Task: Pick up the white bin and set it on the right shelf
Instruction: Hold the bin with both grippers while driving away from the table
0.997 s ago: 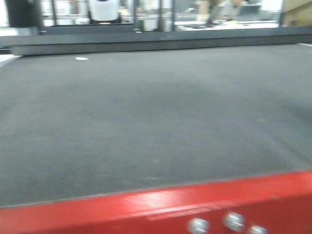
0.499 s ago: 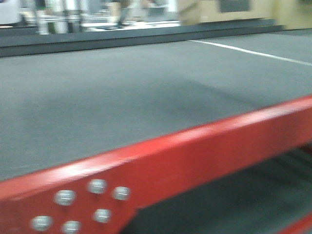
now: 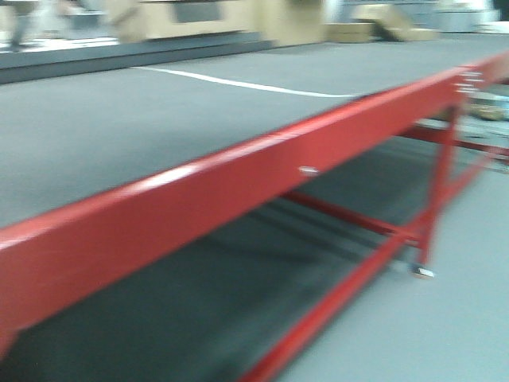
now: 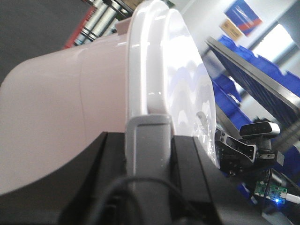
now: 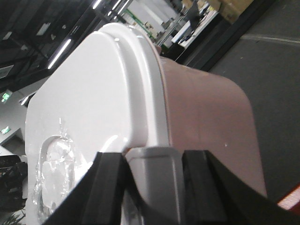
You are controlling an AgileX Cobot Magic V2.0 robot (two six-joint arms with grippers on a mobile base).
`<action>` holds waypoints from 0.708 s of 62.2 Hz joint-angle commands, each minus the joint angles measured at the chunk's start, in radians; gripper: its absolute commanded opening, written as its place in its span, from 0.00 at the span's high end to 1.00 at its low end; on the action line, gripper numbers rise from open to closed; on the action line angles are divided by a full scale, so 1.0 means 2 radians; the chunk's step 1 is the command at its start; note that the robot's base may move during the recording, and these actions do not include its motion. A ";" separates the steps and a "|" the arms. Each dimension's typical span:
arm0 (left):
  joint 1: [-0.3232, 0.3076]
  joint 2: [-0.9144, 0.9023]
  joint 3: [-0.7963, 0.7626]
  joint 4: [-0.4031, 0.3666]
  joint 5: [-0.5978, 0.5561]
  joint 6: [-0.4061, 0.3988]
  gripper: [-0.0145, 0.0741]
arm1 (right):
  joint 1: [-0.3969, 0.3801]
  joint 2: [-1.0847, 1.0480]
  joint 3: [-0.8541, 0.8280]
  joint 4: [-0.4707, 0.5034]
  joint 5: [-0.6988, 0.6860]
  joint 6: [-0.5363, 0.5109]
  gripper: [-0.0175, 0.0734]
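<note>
The bin (image 4: 61, 108) is hanging between the two arms, its long axis running from one end effector to the other. Left end effector (image 4: 147, 140) is pinching the lid rim at one end, right end effector (image 5: 152, 164) is pinching the opposite end, so neither is nearer. Front view is showing only the red table (image 3: 119, 119); a steel rack (image 4: 262, 82) is showing past the lid in the left wrist view.

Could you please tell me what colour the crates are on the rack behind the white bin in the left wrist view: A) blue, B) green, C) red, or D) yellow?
A: the crates that show beyond the lid of the white bin are plainly blue.
</note>
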State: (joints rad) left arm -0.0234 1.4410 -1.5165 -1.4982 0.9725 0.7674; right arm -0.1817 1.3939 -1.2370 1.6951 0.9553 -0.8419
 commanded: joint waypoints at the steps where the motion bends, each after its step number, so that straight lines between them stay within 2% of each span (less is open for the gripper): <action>1: -0.034 -0.022 -0.017 -0.053 0.166 0.009 0.97 | 0.023 -0.025 -0.017 0.039 0.107 -0.008 0.75; 44: -0.034 -0.022 -0.017 -0.053 0.165 0.009 0.97 | 0.023 -0.025 -0.017 0.039 0.105 -0.008 0.75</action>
State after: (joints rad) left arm -0.0234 1.4410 -1.5165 -1.4982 0.9740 0.7674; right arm -0.1817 1.3939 -1.2346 1.6998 0.9531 -0.8419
